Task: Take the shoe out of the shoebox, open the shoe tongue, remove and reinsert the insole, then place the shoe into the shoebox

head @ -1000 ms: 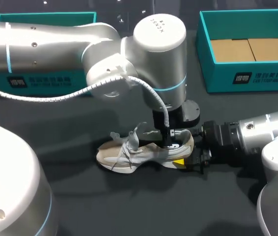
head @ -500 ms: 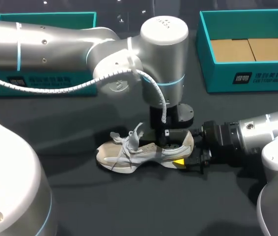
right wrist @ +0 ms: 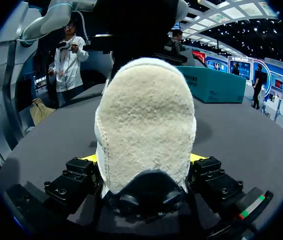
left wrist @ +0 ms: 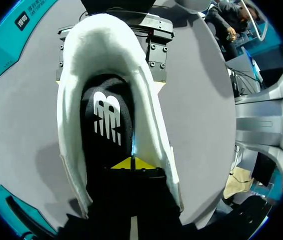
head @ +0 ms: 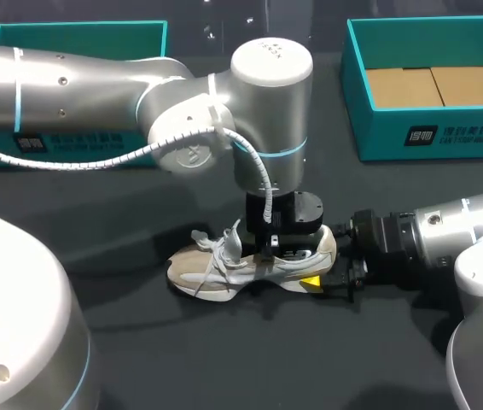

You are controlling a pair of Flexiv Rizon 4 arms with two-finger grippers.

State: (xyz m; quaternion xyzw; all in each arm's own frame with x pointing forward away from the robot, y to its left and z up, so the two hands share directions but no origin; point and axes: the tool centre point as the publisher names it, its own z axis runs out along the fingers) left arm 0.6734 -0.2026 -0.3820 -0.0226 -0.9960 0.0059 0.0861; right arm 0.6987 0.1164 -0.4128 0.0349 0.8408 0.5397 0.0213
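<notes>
Left pincer [left wrist: 131, 164] buried in shoe [head: 224, 266] mouth; right pincer [right wrist: 144, 158] clamps heel [right wrist: 146, 115], mostly hidden.

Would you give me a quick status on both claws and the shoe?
Right claw shut on the shoe at its heel. Left claw shut, down inside at the insole; grip unclear. Shoe on the table, outside the box.

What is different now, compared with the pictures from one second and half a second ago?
The left end effector came down deeper into the opening of the shoe, over the insole. The right end effector stays shut on the heel; the shoe and the shoebox have not moved.
</notes>
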